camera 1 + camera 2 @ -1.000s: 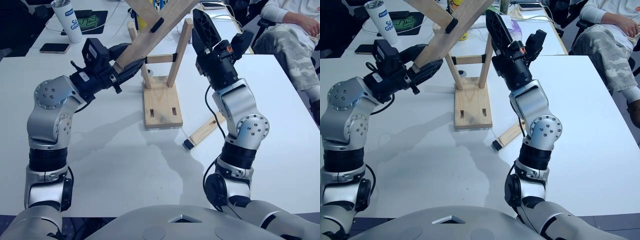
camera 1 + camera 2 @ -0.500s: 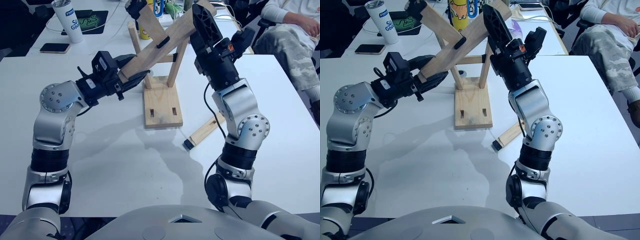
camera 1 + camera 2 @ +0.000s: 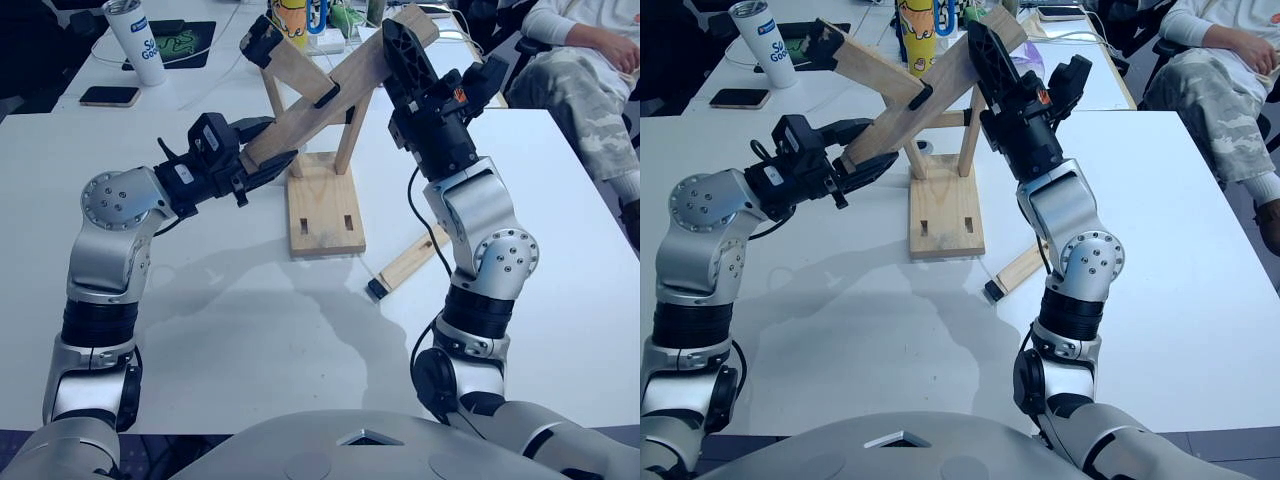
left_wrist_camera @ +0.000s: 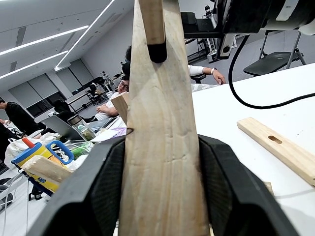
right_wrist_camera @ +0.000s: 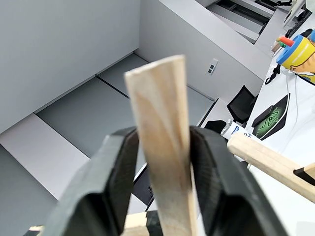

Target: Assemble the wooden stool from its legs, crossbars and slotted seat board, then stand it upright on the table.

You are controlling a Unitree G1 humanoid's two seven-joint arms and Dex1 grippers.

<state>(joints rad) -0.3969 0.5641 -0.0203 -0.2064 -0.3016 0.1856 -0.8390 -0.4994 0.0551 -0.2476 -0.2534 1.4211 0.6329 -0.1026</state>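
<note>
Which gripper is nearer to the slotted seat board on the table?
Left. The left gripper sits left of the seat board, near its far corner; the right gripper is raised beyond its far end.

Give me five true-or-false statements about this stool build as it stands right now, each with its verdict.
1. The left gripper is shut on the held leg frame. True.
2. The right gripper is open and holds nothing. False: it is shut on the same frame's upper end.
3. The seat board lies flat on the table with two upright legs standing in it. True.
4. The board's two near slots hold legs. False: both are empty.
5. The loose wooden piece lies beside the left arm. False: it lies on the table beside the right arm.
</note>
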